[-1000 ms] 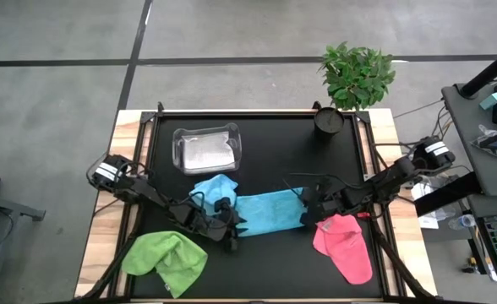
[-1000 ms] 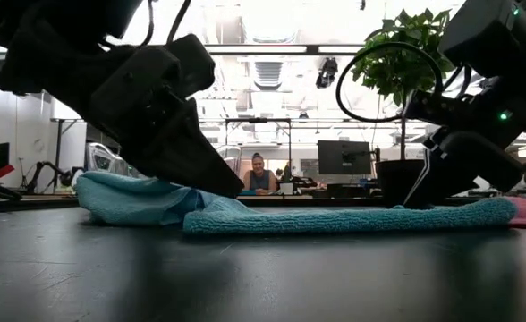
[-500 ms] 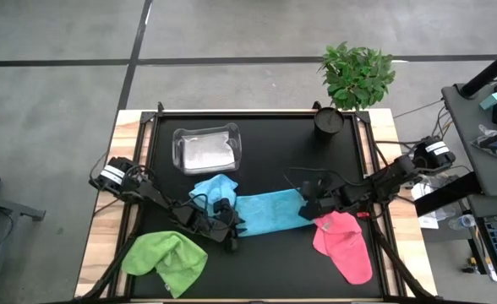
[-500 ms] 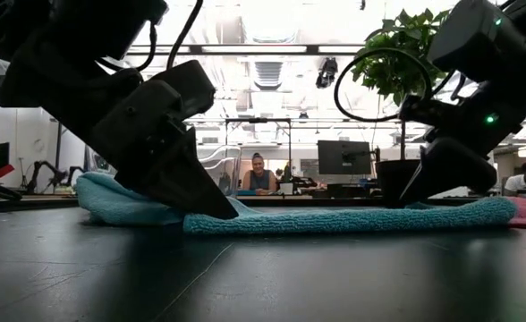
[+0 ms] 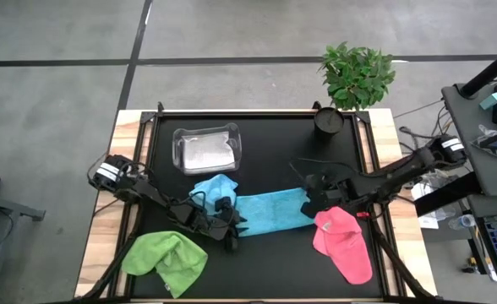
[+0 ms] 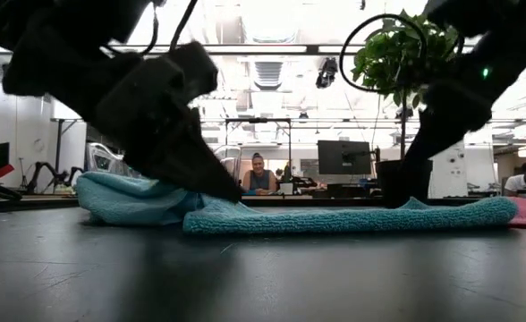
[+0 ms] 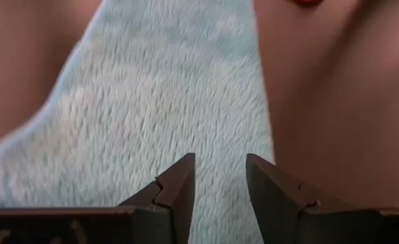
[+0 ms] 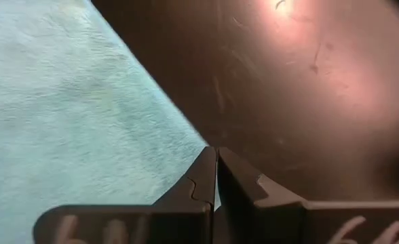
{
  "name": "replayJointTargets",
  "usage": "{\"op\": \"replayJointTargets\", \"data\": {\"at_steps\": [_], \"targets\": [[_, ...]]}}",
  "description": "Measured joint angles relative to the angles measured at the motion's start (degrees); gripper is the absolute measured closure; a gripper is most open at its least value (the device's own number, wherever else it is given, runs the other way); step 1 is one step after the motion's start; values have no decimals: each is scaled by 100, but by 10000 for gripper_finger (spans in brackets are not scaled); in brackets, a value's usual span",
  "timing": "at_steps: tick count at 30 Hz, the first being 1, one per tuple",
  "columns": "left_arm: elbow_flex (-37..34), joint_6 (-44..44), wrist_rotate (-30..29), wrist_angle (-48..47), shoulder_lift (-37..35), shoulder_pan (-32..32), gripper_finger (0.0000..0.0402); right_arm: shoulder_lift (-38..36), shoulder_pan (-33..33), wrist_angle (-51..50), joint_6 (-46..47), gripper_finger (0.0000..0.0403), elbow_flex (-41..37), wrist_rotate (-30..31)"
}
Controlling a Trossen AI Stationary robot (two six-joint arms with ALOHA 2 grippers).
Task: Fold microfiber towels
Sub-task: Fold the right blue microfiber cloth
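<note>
Blue towel (image 5: 270, 211) mid-table, a gripper at each end

Soft, floppy and light, so pinch corners. Left gripper (image 5: 234, 226) stands part open over the towel's edge; right gripper (image 5: 309, 205) is fully closed at the opposite corner.

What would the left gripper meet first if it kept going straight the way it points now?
Most likely the flat light blue microfiber towel: the left gripper points at its pile, fingers slightly apart, nothing visibly between them. How far off is unclear.
</note>
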Motion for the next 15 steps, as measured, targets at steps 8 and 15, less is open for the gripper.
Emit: {"op": "replayJointTargets", "data": {"at_steps": [8, 15], "targets": [[35, 1461, -72, 0, -750, 13, 286, -636, -7, -455, 1238, 378, 114, -1315], [33, 2970, -324, -1, -1655, 123, 286, -589, -8, -996, 2563, 301, 40, -1731]]}}
